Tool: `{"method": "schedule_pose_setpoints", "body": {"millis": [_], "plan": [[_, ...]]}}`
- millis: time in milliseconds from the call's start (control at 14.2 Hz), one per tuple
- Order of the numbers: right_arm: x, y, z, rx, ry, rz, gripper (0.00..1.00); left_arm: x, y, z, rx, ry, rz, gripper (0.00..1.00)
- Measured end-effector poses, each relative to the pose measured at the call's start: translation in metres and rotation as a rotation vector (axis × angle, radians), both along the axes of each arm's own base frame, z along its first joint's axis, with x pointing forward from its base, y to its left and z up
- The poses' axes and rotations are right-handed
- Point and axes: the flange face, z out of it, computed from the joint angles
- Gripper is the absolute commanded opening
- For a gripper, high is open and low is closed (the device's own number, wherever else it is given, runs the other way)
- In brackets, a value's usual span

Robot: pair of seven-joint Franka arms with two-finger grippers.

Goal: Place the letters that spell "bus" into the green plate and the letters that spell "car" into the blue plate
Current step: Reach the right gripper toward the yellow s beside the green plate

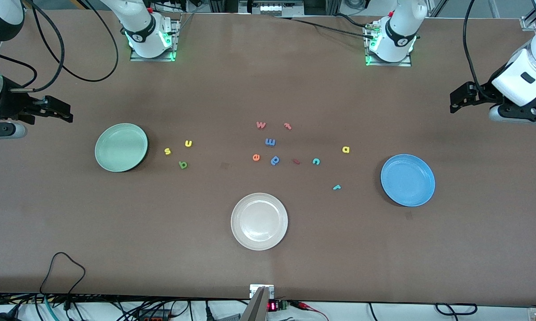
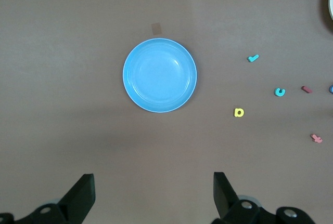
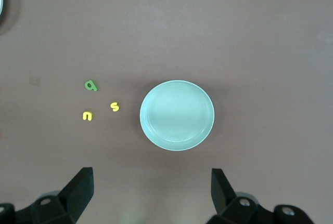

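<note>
The green plate [image 1: 121, 147] [image 3: 177, 115] lies toward the right arm's end, with the yellow "s" [image 1: 167, 151] [image 3: 115, 106], yellow "u" [image 1: 188, 143] [image 3: 87, 115] and green "b" [image 1: 183, 165] [image 3: 91, 85] on the table beside it. The blue plate [image 1: 407, 180] [image 2: 159, 75] lies toward the left arm's end. Beside it are the yellow "a" [image 1: 345, 150] [image 2: 239, 112], teal "c" [image 1: 316, 161] [image 2: 280, 92] and teal "r" [image 1: 336, 187] [image 2: 253, 57]. Both plates hold nothing. My right gripper [image 1: 67, 113] [image 3: 152, 174] hangs open over bare table past the green plate. My left gripper [image 1: 455, 101] [image 2: 154, 180] hangs open past the blue plate.
A white plate [image 1: 259, 221] sits nearer the front camera at mid-table. Other letters lie in the middle: pink "w" [image 1: 261, 125], pink-red letter [image 1: 287, 126], blue letter [image 1: 270, 142], orange "e" [image 1: 256, 157], blue "p" [image 1: 275, 160], a dark red piece [image 1: 296, 162].
</note>
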Motion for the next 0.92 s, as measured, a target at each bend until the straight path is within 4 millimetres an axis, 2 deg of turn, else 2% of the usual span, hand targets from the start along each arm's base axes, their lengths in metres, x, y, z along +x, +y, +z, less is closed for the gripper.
{"method": "schedule_pose_setpoints", "body": {"millis": [494,706,918], "plan": [[0.000,0.005,-0.004,0.001,0.012,0.009,1.00,0.000,0.000,0.000,0.000,0.000,0.000,1.00],[-0.005,0.014,-0.028,-0.001,0.120,0.023,1.00,0.000,0.000,0.000,0.000,0.000,0.000,1.00],[-0.005,0.029,-0.065,0.011,0.199,0.045,1.00,0.000,0.000,0.000,0.000,0.001,0.000,1.00]]}}
